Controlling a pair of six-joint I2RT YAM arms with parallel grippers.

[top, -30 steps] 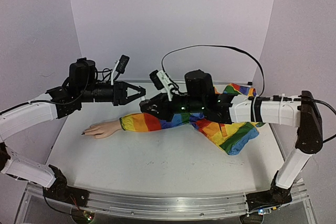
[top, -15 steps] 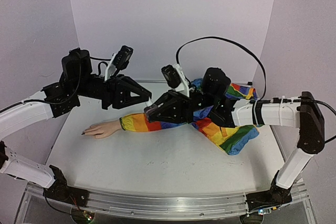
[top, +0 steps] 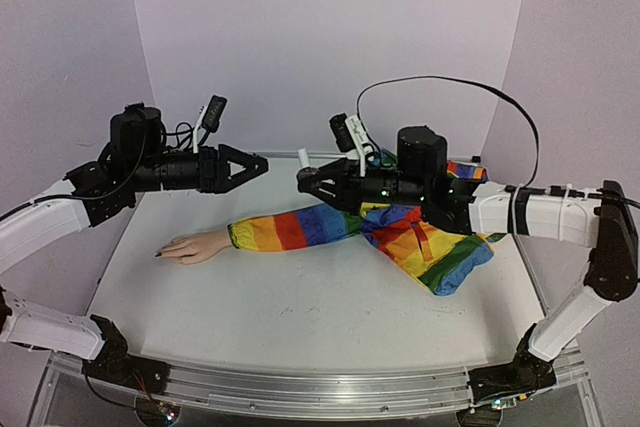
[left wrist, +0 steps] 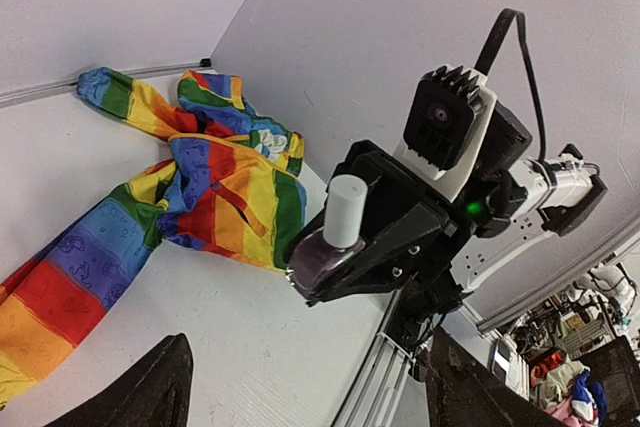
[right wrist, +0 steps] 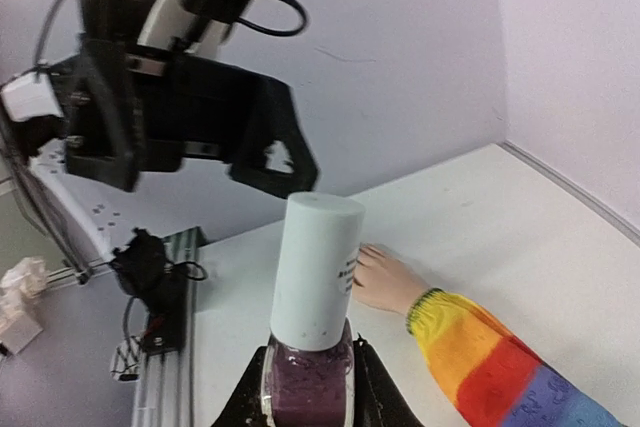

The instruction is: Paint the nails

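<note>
The pale mannequin hand (top: 195, 245) lies flat on the table's left half, in a rainbow-striped sleeve (top: 300, 227). One dark-tipped nail (top: 157, 254) shows at its fingertips; the other nails are too small to make out. My right gripper (top: 305, 179) hovers above the sleeve, shut on a small purple polish bottle (right wrist: 305, 372) with a white cap (right wrist: 315, 267) on it. My left gripper (top: 255, 162) hangs open a short way left of the bottle, facing it and holding nothing. In the left wrist view the bottle (left wrist: 325, 252) sits beyond my spread fingers (left wrist: 150, 387).
The loose end of the rainbow garment (top: 440, 247) is bunched at the right of the white table (top: 300, 317). Lilac walls close in the back and both sides. A metal rail (top: 300, 387) runs along the near edge.
My left gripper has opened and drawn back to the left, away from the bottle's cap. The right gripper has risen and levelled out with the bottle, cap still on.
</note>
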